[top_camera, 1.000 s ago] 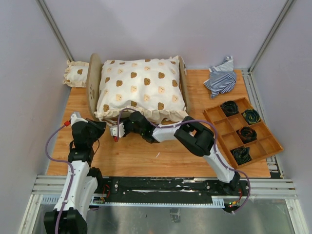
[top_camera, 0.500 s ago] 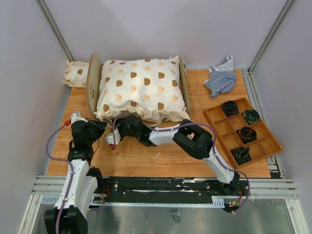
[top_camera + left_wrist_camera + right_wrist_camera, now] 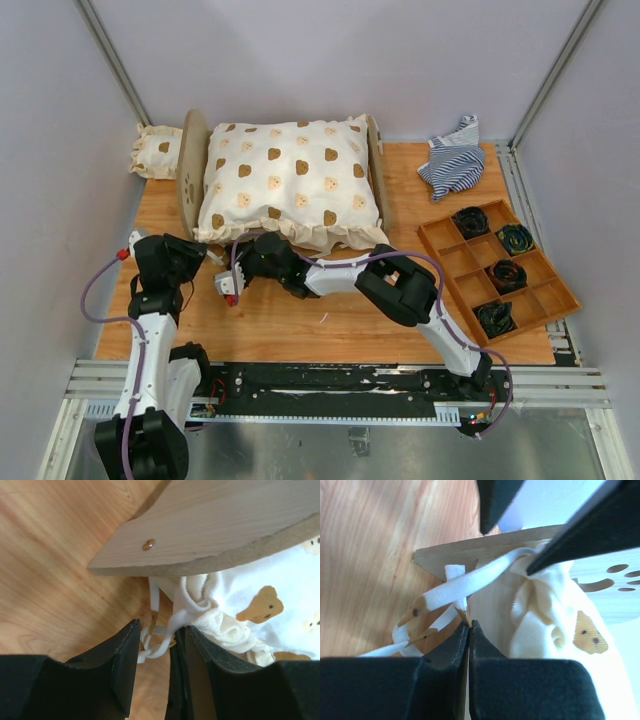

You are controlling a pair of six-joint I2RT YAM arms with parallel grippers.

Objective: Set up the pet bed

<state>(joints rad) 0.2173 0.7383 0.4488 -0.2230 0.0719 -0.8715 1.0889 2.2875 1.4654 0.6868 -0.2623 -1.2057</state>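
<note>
The pet bed (image 3: 190,165) stands at the back of the table with a cream bear-print cushion (image 3: 290,180) lying on it. Its wooden end board (image 3: 210,525) fills the top of the left wrist view. My left gripper (image 3: 208,258) is at the cushion's front left corner. Its jaws (image 3: 160,640) are open, with the cushion's white tie strings (image 3: 159,647) lying loose between them. My right gripper (image 3: 228,290) is shut on the tan tip of a white tie (image 3: 465,582), just below the bed's corner (image 3: 500,545). The bed's base is hidden under the cushion.
A small bear-print cushion (image 3: 157,152) lies behind the left end board. A striped cloth (image 3: 452,160) sits at the back right. A compartmented wooden tray (image 3: 432,240) with dark rolled items stands on the right.
My left gripper has opened and its arm has shifted a little left. The right gripper moved left and up with the tie.
</note>
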